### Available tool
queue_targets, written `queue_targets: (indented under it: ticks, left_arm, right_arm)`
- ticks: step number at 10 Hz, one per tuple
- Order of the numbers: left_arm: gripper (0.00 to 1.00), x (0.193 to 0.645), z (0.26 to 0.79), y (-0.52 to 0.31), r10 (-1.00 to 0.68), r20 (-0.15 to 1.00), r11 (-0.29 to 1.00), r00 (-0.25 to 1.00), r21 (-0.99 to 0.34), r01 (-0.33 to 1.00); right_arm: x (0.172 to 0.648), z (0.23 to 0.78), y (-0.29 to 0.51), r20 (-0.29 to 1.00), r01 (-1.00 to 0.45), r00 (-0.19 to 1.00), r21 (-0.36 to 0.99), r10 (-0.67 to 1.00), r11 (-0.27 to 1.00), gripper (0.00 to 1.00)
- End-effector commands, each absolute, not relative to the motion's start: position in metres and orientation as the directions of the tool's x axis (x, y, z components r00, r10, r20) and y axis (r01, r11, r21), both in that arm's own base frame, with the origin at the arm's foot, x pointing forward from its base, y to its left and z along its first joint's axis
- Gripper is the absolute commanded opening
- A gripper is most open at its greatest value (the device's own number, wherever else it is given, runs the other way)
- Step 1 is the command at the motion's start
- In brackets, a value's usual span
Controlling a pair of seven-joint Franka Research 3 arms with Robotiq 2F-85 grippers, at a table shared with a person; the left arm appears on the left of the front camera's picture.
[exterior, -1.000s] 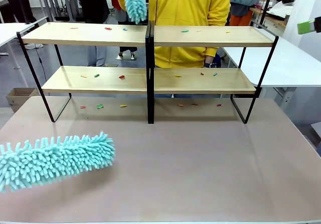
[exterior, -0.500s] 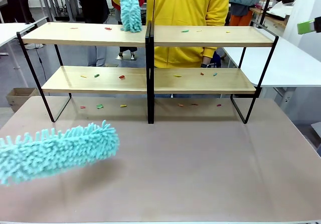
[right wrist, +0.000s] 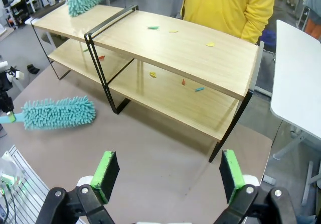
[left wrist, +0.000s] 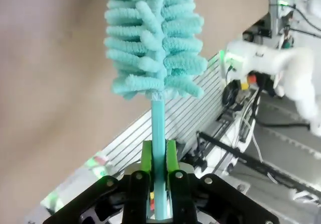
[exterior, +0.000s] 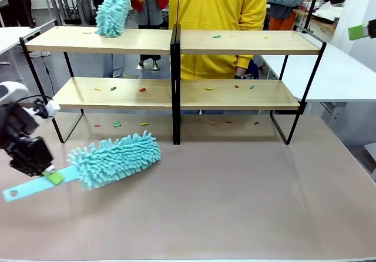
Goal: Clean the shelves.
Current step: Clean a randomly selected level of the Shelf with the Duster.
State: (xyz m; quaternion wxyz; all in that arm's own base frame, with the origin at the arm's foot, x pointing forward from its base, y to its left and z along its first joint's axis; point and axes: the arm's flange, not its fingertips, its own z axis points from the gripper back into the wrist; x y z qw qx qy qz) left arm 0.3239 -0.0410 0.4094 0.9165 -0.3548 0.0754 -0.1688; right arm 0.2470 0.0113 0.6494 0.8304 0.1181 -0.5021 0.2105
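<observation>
The shelves (exterior: 235,42) stand across the back of the brown table, two light-wood tiers on a black frame, with small coloured scraps scattered on both boards. My left gripper (exterior: 53,177) is low at the left, shut on the flat handle of a teal fluffy duster (exterior: 114,159), whose head hovers over the table in front of the rack. In the left wrist view, the green pads (left wrist: 146,161) clamp the handle (left wrist: 158,133). A person's hand presses a second teal duster (exterior: 113,10) onto the top-left board. My right gripper (right wrist: 169,171) hangs open high over the right side.
A person in a yellow top (exterior: 217,9) stands behind the rack. White tables flank it at the right (exterior: 346,74) and the left (exterior: 9,36). A cardboard box (exterior: 20,114) sits on the floor at the left. A few scraps (exterior: 117,124) lie on the table under the rack.
My left arm has come into view, carrying its duster right and toward the rack. The person's duster came down onto the top board and swept left.
</observation>
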Motion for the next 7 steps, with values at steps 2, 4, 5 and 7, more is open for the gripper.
queue_targets:
  ticks: [2, 4, 5, 7]
  left_arm:
    - [0.12, 0.341, 0.396, -0.083, -0.259, -0.003, 0.691, 0.966, -0.699, 0.183]
    - [0.12, 0.339, 0.401, -0.067, -0.286, -0.017, 0.698, 0.958, -0.689, 0.196]
    - [0.12, 0.339, 0.401, -0.067, -0.286, -0.017, 0.698, 0.958, -0.689, 0.196]
    - [0.12, 0.328, 0.396, -0.094, -0.212, 0.098, 0.702, 0.972, -0.677, 0.221]
  right_arm:
    - [0.247, 0.65, 0.01, 0.884, -0.47, 0.407, -0.012, 0.229, 0.882, 1.0]
    - [0.247, 0.65, 0.01, 0.884, -0.47, 0.407, -0.012, 0.229, 0.882, 1.0]
    - [0.247, 0.65, 0.01, 0.884, -0.47, 0.407, -0.012, 0.229, 0.882, 1.0]
    - [0.247, 0.65, 0.01, 0.884, -0.47, 0.407, -0.012, 0.229, 0.882, 1.0]
